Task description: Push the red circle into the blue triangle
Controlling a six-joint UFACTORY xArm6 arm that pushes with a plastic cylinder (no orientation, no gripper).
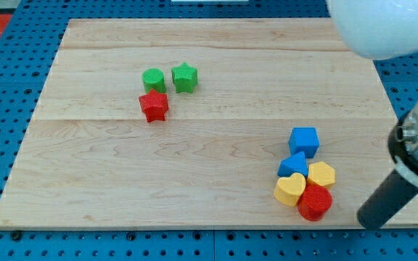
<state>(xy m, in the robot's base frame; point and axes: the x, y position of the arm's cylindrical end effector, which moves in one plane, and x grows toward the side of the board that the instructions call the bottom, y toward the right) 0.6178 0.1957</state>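
Note:
The red circle (pixel 315 201) lies near the board's bottom right, touching a yellow heart (pixel 290 188) on its left and a yellow hexagon (pixel 321 175) above it. The blue triangle (pixel 294 164) sits just above the heart and hexagon, up and left of the red circle. A blue cube (pixel 304 141) is right above the triangle. My tip (pixel 370 222) is at the view's bottom right, to the right of and slightly below the red circle, apart from it.
A green circle (pixel 153 79), a green star (pixel 184 77) and a red star (pixel 153 106) cluster at the upper left of the wooden board (pixel 194 167). The arm's white body (pixel 383 25) fills the top right corner.

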